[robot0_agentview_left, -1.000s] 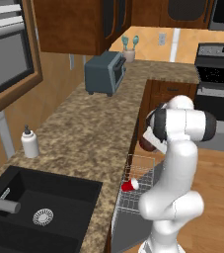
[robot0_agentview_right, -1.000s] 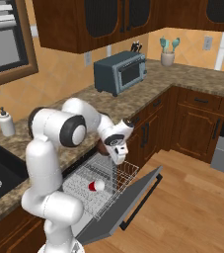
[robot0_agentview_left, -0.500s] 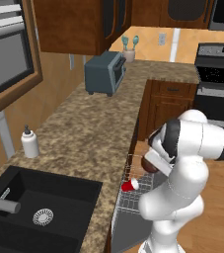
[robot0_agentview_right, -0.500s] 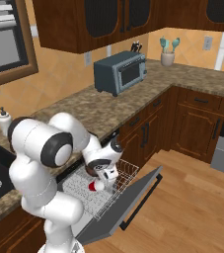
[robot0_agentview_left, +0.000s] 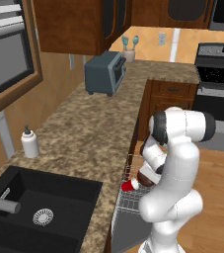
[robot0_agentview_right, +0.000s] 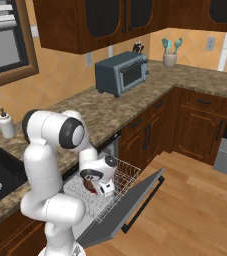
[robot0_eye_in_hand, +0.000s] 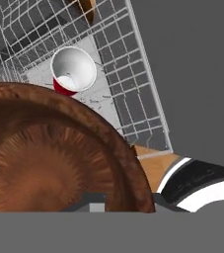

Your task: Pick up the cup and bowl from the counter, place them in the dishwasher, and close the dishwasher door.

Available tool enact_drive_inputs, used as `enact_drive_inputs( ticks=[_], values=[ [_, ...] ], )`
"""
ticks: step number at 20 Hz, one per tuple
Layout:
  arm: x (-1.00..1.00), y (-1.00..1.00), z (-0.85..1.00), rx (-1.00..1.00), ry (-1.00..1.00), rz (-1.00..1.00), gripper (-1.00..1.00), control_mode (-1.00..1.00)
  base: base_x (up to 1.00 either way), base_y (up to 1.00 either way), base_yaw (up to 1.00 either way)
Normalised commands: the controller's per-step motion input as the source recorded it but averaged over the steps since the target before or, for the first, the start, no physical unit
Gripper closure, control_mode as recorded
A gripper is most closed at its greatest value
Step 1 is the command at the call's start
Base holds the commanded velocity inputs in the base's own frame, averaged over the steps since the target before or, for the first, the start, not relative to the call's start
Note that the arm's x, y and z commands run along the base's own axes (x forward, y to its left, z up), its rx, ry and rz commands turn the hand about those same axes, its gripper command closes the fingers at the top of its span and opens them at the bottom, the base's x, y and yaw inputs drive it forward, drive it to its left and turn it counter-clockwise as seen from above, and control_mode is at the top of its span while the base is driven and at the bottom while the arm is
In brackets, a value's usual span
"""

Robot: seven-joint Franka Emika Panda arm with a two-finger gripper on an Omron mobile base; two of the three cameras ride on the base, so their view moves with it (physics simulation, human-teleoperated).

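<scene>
the arm folds down over the open dishwasher point(robot0_agentview_right: 116, 186), its gripper point(robot0_agentview_right: 96, 184) low above the white wire rack point(robot0_agentview_right: 112, 181). in the hand view the bowl point(robot0_eye_in_hand: 54, 153) sits right up against the camera, its dark brown inside facing the lens and its rim curving across the lower left. from the left base view the bowl point(robot0_agentview_left: 146, 176) shows as a brown round shape at the end of the hand, over the rack. the jaws stand narrow and close on the bowl's edge (the finger tips themselves are hidden behind the bowl, so the contact cannot be seen exactly); the bowl looks held rather than resting on the wires.

the cup point(robot0_eye_in_hand: 73, 71) lies on its side in the rack, white inside turned toward the camera, red wall showing beneath it. in the left base view the cup point(robot0_agentview_left: 129, 185) is a red spot in the rack just beside the bowl, toward the counter.

the dishwasher door point(robot0_agentview_right: 130, 202) hangs dropped open, a flat grey panel sloping out over the wood floor point(robot0_agentview_right: 195, 200). the counter point(robot0_agentview_left: 91, 133) runs speckled brown beside the sink point(robot0_agentview_left: 29, 212); a white soap bottle point(robot0_agentview_left: 29, 142) stands near the sink, and a grey toaster oven point(robot0_agentview_left: 104, 73) sits farther along the counter.
</scene>
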Motion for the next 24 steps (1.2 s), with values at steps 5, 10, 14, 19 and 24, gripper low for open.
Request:
enact_drive_inputs(
  ticks=[5, 10, 14, 19, 24],
  values=[
    [-0.03, 0.02, -0.67, 0.03, 0.00, 0.00, 1.00, -1.00, 0.00, 0.00, 0.00],
    [0.07, 0.11, -0.57, 0.01, 0.00, 0.00, 1.00, -1.00, 0.00, 0.00, 0.00],
    [0.46, 0.15, -0.38, 0.00, 0.00, 0.01, 1.00, -1.00, 0.00, 0.00, 0.00],
    [0.59, 0.05, -0.32, 0.00, 0.00, 0.00, 1.00, -1.00, 0.00, 0.00, 0.00],
    [0.51, 0.02, -0.32, 0.00, 0.02, 0.00, 1.00, -1.00, 0.00, 0.00, 0.00]
  ],
)
